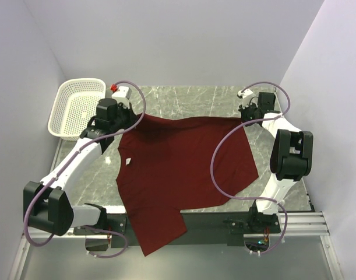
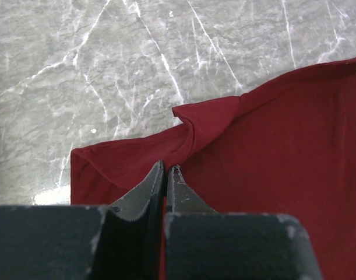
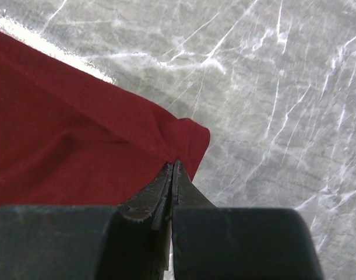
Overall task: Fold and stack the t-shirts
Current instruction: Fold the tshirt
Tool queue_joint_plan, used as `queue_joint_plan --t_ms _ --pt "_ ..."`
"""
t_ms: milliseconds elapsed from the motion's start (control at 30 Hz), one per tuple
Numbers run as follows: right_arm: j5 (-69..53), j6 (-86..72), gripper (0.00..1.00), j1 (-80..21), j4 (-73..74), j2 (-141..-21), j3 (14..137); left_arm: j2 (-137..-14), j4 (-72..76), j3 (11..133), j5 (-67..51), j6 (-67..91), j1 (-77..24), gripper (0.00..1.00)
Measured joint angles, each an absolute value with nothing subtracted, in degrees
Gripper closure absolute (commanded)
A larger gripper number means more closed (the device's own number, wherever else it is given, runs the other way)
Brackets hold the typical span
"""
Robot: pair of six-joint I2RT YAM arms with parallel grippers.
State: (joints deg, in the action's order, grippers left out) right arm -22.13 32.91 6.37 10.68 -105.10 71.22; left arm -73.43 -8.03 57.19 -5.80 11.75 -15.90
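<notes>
One dark red t-shirt (image 1: 178, 169) lies spread over the grey marble table, and a lower part of it hangs off the near edge. A small white neck label (image 1: 128, 161) shows near its left side. At the shirt's far left corner my left gripper (image 1: 130, 116) is shut on the cloth, which bunches into a fold (image 2: 210, 119) just past the tips (image 2: 166, 168). My right gripper (image 1: 247, 115) is shut on the far right corner, where a rounded red flap (image 3: 192, 140) sticks out beyond the tips (image 3: 174, 164).
A white perforated basket (image 1: 77, 106) stands at the table's far left corner, just left of my left arm. Pink cables (image 1: 224, 169) loop over the shirt. A black and silver rail (image 1: 224, 221) runs along the near edge. White walls close in on three sides.
</notes>
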Motion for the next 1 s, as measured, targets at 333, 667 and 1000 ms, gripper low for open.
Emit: queue_joint_plan --t_ms 333,667,1000 --pt "-22.17 32.88 1.0 6.72 10.44 -105.1 70.91 -70.46 -8.47 55.61 -5.15 13.21 -17.98 1.0" --pt "-22.52 32.88 1.0 7.2 10.22 -105.06 70.61 -68.58 -9.39 53.19 -4.12 14.48 -18.37 1.0" --pt "-23.05 32.88 1.0 7.94 10.11 -104.75 70.04 -66.43 -10.5 52.21 -3.38 14.81 -18.48 1.0"
